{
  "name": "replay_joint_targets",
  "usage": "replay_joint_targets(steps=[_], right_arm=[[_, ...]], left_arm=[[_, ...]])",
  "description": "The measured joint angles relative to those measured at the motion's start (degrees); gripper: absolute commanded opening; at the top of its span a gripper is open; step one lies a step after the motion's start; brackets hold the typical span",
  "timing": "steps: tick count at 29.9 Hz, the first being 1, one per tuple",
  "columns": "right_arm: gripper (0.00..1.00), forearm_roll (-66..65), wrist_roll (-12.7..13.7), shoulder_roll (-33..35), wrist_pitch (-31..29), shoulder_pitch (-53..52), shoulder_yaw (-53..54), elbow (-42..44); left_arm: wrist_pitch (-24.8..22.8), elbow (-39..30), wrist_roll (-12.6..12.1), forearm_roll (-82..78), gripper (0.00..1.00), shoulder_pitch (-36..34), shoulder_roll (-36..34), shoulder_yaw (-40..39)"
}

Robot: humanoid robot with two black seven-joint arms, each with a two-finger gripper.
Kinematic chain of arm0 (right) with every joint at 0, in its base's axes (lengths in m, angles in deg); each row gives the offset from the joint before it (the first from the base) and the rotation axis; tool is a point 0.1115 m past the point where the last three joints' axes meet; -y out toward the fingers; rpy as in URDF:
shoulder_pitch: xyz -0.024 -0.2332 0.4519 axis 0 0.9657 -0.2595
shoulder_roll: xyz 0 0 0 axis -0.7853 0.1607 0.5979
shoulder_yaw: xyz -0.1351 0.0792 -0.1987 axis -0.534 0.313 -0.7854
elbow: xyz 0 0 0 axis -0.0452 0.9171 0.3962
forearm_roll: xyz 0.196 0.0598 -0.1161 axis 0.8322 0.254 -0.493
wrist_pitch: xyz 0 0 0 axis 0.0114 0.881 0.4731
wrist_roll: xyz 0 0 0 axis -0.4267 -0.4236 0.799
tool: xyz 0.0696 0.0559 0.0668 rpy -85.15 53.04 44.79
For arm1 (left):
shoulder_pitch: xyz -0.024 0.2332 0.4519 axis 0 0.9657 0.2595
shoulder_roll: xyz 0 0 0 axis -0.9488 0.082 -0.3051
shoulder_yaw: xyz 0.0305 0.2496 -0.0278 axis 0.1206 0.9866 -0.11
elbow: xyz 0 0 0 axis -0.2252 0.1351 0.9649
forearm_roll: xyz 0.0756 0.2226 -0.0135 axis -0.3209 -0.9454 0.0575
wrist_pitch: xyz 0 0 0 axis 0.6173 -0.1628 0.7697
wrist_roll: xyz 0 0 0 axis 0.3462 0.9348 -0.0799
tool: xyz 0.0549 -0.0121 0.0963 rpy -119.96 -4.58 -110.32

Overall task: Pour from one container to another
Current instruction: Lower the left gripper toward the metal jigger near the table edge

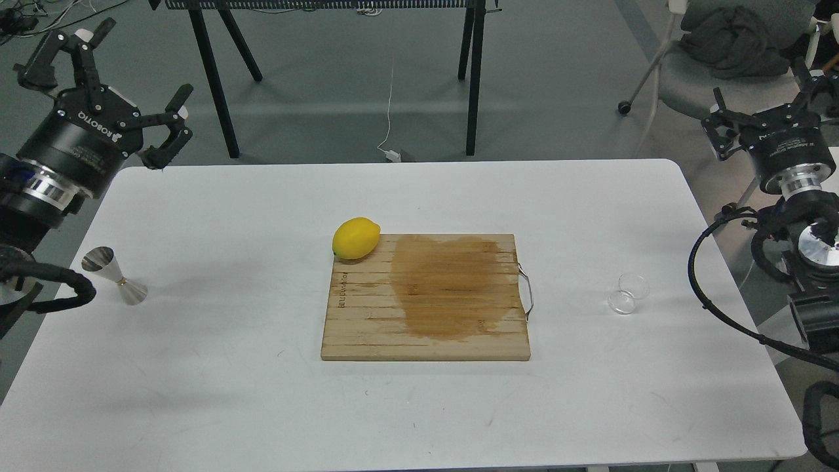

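Observation:
The small clear glass cup [628,294] sits on the white table [419,406] at the right, between the cutting board and the table's right edge. The shiny metal jigger [115,276] stands near the table's left edge, looking tilted to the left in this view. My left gripper [143,62] is raised at the far left corner, above and behind the jigger, open and holding nothing. My right gripper [761,98] hovers beyond the far right corner, well behind the cup, its fingers spread open and empty.
A wooden cutting board [367,328] with a large wet stain lies mid-table, and a yellow lemon [356,238] rests on its far left corner. Black stand legs [474,78] and a chair with dark cloth [727,46] are on the floor behind.

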Motion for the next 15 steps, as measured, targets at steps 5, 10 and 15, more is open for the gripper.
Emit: replay_joint_targets(steps=[5,10,15], right_arm=[[1.00,0.00,0.00,0.00,0.00,0.25,0.01,0.03],[1.00,0.00,0.00,0.41,0.00,0.37,0.10,0.04],[1.00,0.00,0.00,0.51,0.00,0.71,0.10,0.04]], left_arm=[[1.27,-2.47,2.82,-3.64,1.00,6.06,-1.32,-0.20],[2.53,-2.75,9.06,-10.13,0.98,10.81,-2.03,-0.25],[8.15,-6.01,11.70,-26.40,0.96,16.13,-4.96,-0.24]])
